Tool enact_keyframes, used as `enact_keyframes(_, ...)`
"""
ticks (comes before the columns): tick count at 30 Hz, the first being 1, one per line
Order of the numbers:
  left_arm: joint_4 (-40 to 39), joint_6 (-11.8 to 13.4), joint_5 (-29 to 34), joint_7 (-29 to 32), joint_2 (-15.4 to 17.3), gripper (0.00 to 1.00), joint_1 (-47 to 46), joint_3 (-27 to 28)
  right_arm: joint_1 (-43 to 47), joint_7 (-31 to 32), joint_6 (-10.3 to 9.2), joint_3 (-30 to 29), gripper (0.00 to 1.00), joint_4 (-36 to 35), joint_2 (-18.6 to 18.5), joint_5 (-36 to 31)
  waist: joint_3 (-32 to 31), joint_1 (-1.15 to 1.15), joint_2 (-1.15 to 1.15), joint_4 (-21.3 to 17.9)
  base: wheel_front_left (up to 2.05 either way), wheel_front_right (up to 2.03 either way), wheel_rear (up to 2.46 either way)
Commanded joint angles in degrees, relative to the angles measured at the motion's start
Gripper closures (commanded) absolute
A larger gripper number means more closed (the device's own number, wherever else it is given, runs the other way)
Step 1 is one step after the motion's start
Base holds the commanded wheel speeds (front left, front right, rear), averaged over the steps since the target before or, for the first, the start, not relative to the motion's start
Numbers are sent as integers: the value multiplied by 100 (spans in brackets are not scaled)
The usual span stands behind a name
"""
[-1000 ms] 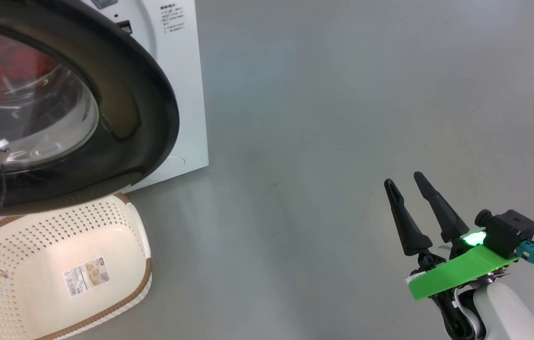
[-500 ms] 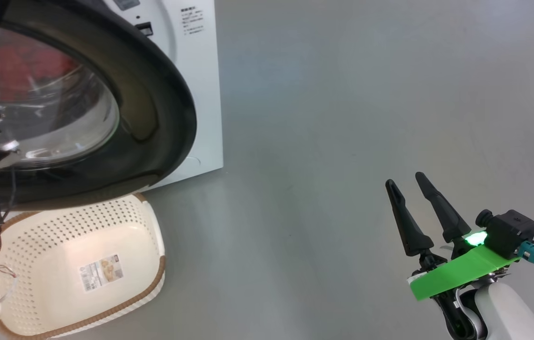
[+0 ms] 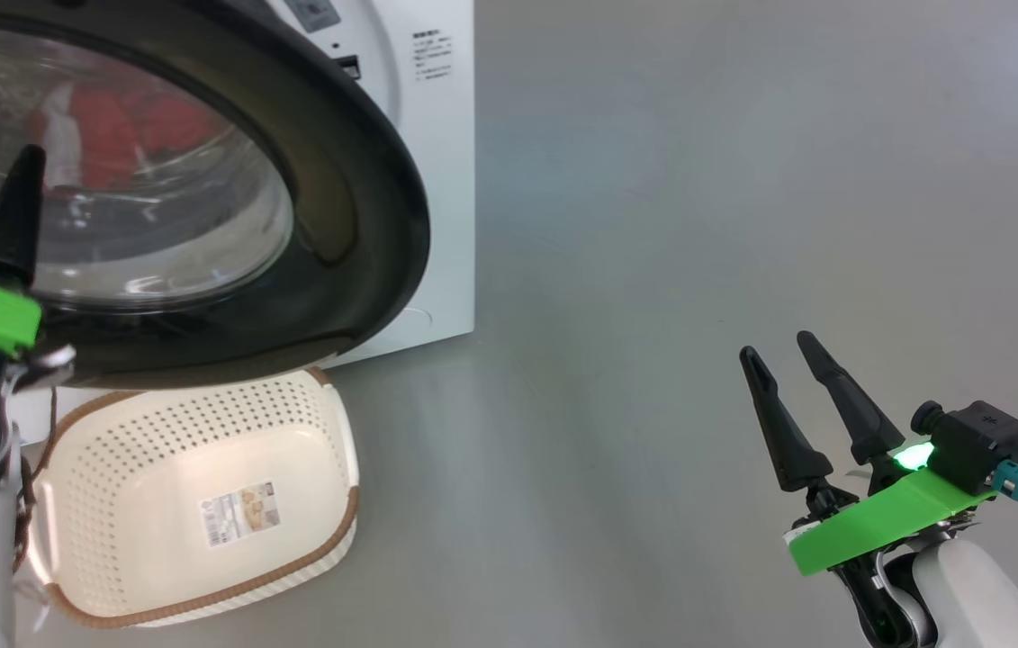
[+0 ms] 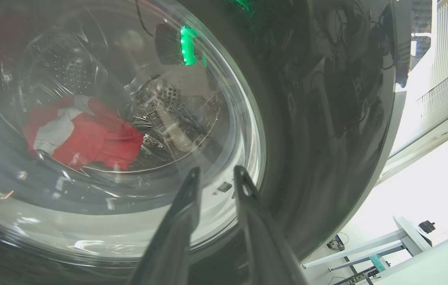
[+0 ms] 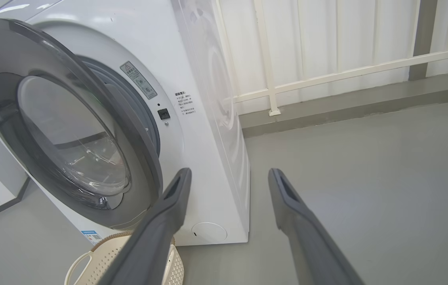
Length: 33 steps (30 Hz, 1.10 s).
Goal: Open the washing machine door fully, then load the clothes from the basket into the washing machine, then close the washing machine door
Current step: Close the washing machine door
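Since the clothes [image 4: 85, 136] lie inside, closing seems in hand: the left gripper [image 4: 218, 170], barely parted and empty, should push the washing machine door [image 3: 364, 225] at ten o'clock; the right gripper [image 3: 776, 344] is wide open.

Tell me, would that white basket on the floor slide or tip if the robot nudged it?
Probably slide easily: the basket is empty, perforated plastic, so likely light, and the grey floor looks smooth. Tipping seems unlikely, since it looks wider than tall. It would probably flex a little rather than crack.
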Motion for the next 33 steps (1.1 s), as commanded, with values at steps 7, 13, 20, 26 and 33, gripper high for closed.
enact_keyframes(7, -683, -165, 464, -450, 428, 0, 608, 14, 98, -27, 9, 138, 0, -104, -130, 0, -166, 0, 0, 328, 0, 0, 0)
enact_keyframes(13, -1126, -168, 746, -824, 425, 0, 1169, -71, 131, -27, 9, 130, 0, -95, -199, 11, -274, 0, 0, 602, 0, 0, 0)
enact_keyframes(20, -1641, -50, 1080, -1271, 380, 0, 1801, -85, 167, -27, 9, 107, 0, -106, -241, 12, -305, 0, 0, 939, 0, 0, 0)
enact_keyframes(26, -2122, 191, 1957, -1922, 435, 0, 2451, -294, 177, -27, 9, 45, 0, -121, -256, 4, -304, 0, 0, 1172, 0, 0, 0)
enact_keyframes(33, -2235, 419, 2524, -2444, 362, 0, 3068, -403, 194, -27, 9, 30, 0, -113, -272, 2, -369, 0, 0, 1300, 0, 0, 0)
